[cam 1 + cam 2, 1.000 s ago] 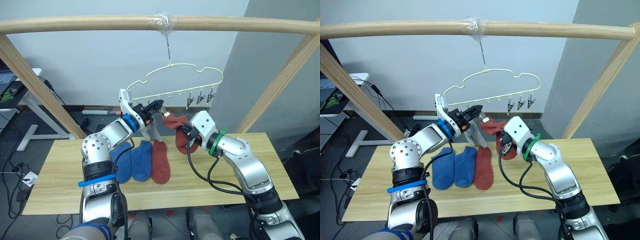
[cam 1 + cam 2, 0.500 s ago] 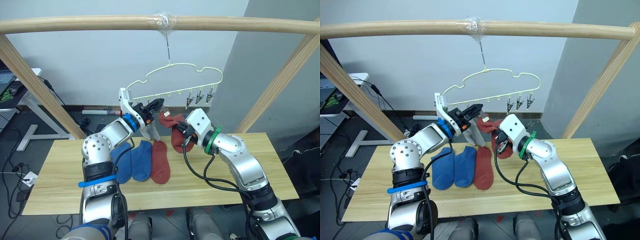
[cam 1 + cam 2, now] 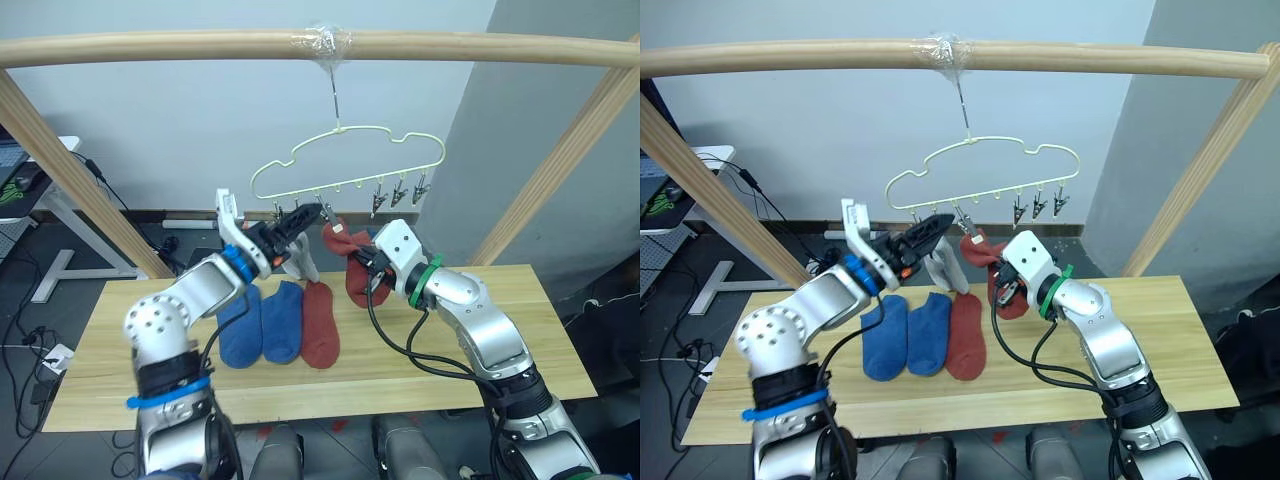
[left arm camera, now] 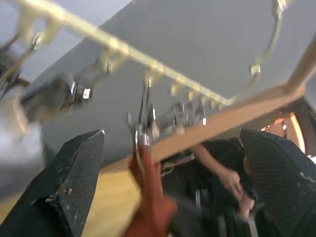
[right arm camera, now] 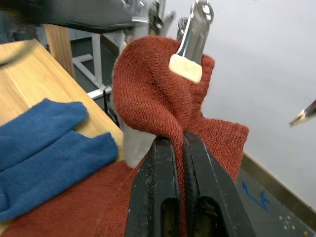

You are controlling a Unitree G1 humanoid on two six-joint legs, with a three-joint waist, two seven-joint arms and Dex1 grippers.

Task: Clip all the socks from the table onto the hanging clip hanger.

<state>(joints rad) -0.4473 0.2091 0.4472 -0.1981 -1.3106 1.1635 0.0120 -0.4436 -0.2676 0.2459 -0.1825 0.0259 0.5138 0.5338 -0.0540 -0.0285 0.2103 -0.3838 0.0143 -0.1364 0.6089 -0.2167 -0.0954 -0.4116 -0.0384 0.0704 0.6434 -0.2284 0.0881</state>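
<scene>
Rust-red sock (image 5: 163,98) hangs under the clip hanger (image 3: 345,160), a clip (image 5: 192,44) biting its cuff; right gripper (image 5: 178,163) pinches a fold just below. Left gripper (image 4: 163,163) spread wide around that clip. Judgement: confirm the bite before letting go. Grey socks (image 3: 300,262) hang just beside; blue socks (image 3: 262,322) on worktop (image 3: 480,360) below. Free clips (image 3: 398,192) toward the right.
</scene>
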